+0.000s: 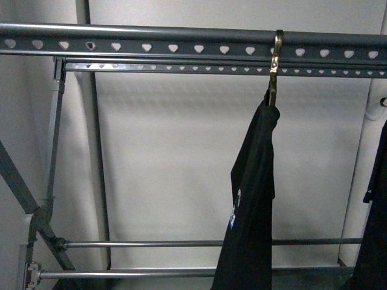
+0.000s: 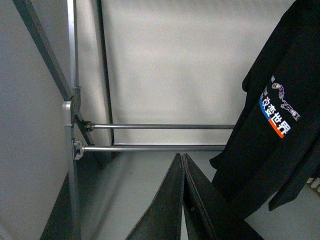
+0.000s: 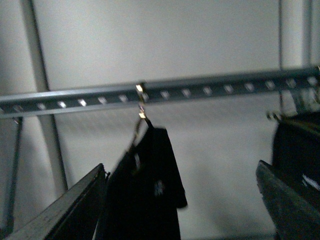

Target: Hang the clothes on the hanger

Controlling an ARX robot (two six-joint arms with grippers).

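Observation:
The black T-shirt (image 1: 251,205) hangs from a brass-coloured hook (image 1: 276,66) on the grey rack's top rail (image 1: 151,43), which has a row of heart-shaped holes. Its white logo with blue and orange marks shows in the left wrist view (image 2: 278,110). The shirt and hook also show, blurred, in the right wrist view (image 3: 145,185). My left gripper (image 2: 182,157) is shut and empty, low and apart from the shirt. My right gripper (image 3: 182,172) is open and empty, below the rail (image 3: 200,91). Neither gripper shows in the front view.
A second dark garment (image 1: 373,211) hangs at the far right; it also shows in the right wrist view (image 3: 297,150). Two thin lower crossbars (image 1: 139,244) and slanted side struts (image 1: 18,181) of the rack stand before a white wall (image 1: 175,151).

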